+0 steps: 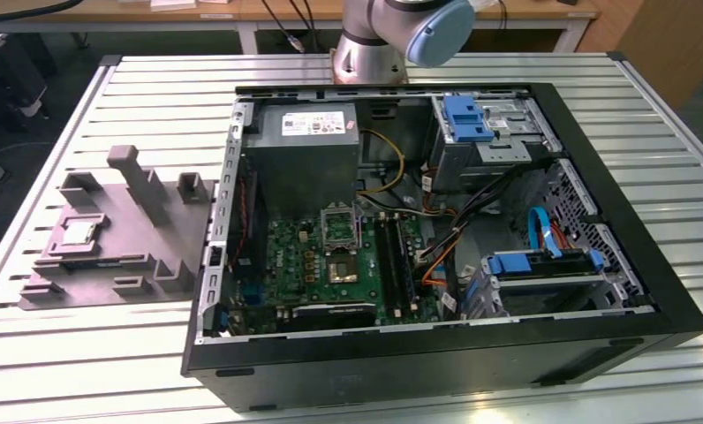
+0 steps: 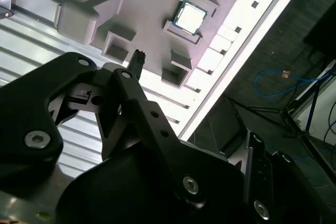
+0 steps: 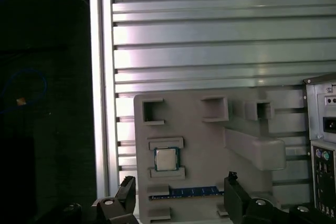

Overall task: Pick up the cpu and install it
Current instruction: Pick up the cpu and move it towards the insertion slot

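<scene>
Approach phase of pick-up: gripper (image 3: 179,190) poised above grey fixture (image 3: 210,145), fingers (image 3: 127,188) spread and empty, cpu (image 3: 166,159) seated in its recess, ungrasped; centring over it judged needed before closing

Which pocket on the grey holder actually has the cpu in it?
The pocket framed by two flat bars, next to the blue memory stick, holds the cpu; the square pockets along the grey holder's opposite edge look empty.
</scene>
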Controlling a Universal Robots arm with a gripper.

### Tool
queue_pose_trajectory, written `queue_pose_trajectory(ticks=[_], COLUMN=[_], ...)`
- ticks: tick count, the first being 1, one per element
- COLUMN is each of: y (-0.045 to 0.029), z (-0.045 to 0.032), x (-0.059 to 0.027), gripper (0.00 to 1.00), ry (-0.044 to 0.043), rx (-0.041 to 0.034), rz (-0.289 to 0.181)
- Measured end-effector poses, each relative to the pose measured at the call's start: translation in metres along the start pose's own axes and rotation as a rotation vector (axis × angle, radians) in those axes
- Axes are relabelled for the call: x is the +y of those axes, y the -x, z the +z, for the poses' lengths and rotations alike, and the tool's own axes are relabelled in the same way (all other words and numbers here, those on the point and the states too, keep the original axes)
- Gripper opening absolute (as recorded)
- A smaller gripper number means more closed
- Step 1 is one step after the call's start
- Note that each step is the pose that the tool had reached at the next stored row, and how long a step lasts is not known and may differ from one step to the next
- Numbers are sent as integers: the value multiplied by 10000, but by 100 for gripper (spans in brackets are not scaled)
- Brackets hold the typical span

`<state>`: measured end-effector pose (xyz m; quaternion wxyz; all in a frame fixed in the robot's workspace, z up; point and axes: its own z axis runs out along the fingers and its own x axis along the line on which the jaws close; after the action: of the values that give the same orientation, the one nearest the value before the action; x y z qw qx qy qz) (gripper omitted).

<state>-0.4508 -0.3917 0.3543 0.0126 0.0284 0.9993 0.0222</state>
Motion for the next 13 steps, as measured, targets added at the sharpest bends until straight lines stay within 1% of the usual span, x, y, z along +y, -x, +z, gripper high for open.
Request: queue_pose_trajectory(ticks=[3,6,13], y=[0,0,-1], z=[15,31,80], x=[-1,-2,-4], gripper=[76,76,76], ry=[12,28,36], rx=[23,34,41], rz=[-468,-495,-494])
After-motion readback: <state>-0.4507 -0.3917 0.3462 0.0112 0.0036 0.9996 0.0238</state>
